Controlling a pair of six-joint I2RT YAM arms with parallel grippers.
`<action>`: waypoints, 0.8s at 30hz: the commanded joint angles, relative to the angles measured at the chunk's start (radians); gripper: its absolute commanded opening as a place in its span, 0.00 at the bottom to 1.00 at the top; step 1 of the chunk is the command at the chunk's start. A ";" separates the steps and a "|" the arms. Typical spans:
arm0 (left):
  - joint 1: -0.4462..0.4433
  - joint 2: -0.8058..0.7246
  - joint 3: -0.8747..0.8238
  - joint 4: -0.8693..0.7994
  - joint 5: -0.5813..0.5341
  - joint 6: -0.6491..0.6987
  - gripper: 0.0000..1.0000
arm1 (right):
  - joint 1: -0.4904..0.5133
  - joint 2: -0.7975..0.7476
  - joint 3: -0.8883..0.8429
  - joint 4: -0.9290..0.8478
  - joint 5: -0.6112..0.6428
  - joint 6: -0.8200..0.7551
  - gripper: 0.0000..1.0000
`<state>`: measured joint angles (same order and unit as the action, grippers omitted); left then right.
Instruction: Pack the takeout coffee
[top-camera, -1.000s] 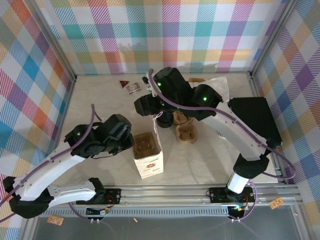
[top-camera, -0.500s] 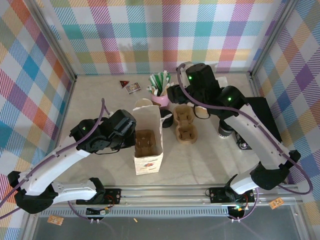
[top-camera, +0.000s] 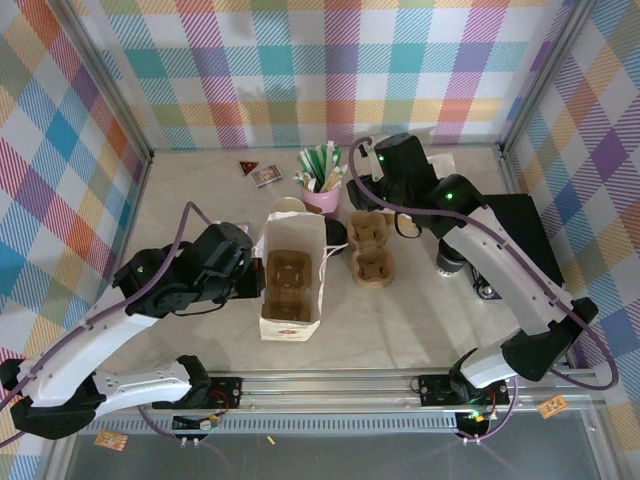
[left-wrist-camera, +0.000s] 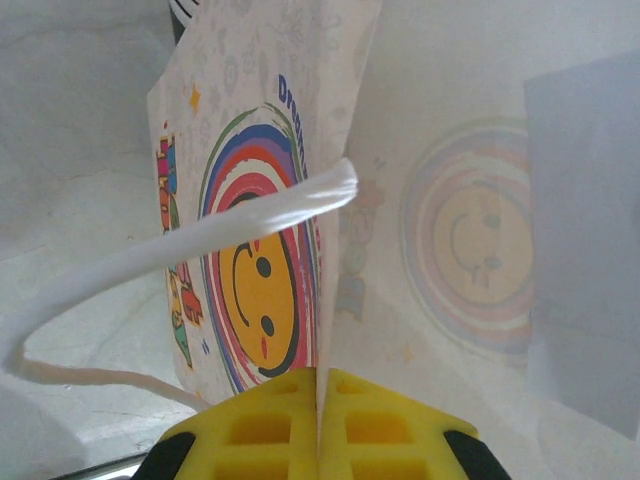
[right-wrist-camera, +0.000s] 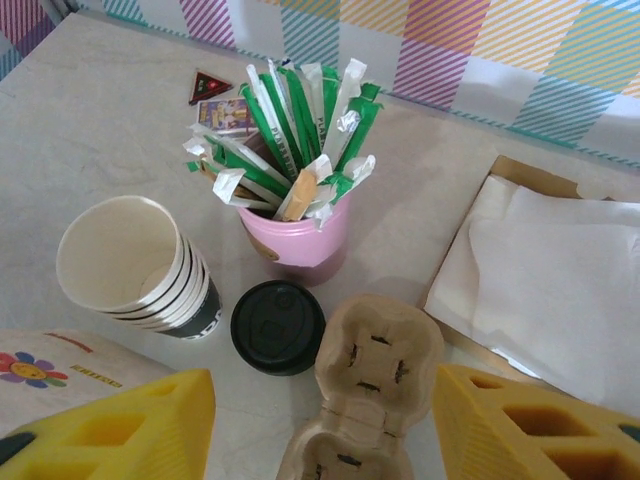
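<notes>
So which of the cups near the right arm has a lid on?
The takeout coffee, capped with a black lid; the pink cup holding sachets and the paper cup stack beside it are both open-topped.

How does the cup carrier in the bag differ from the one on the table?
The carrier in the bag sits inside the open paper bag; the carrier on the table lies exposed beside it. The bagged one looks darker, shaded by walls; the other is brightly lit. Both are brown pulp, without cups.

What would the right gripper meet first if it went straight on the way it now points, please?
Probably the pulp cup carrier, centred before the open right gripper; the takeout coffee sits beside it.
</notes>
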<state>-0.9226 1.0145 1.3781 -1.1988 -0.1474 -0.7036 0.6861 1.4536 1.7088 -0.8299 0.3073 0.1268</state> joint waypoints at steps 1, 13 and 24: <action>-0.014 -0.017 -0.009 0.018 0.026 0.045 0.00 | -0.008 -0.014 0.004 0.012 0.012 0.003 0.59; -0.013 -0.042 -0.038 0.035 0.019 0.012 0.00 | -0.011 0.048 0.122 -0.086 0.020 0.043 0.60; -0.007 -0.110 -0.177 0.213 -0.096 -0.220 0.00 | -0.208 0.245 0.413 -0.600 0.044 0.182 0.71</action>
<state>-0.9226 0.9337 1.2240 -1.0840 -0.1894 -0.8230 0.5438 1.6802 2.0773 -1.1934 0.3309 0.2455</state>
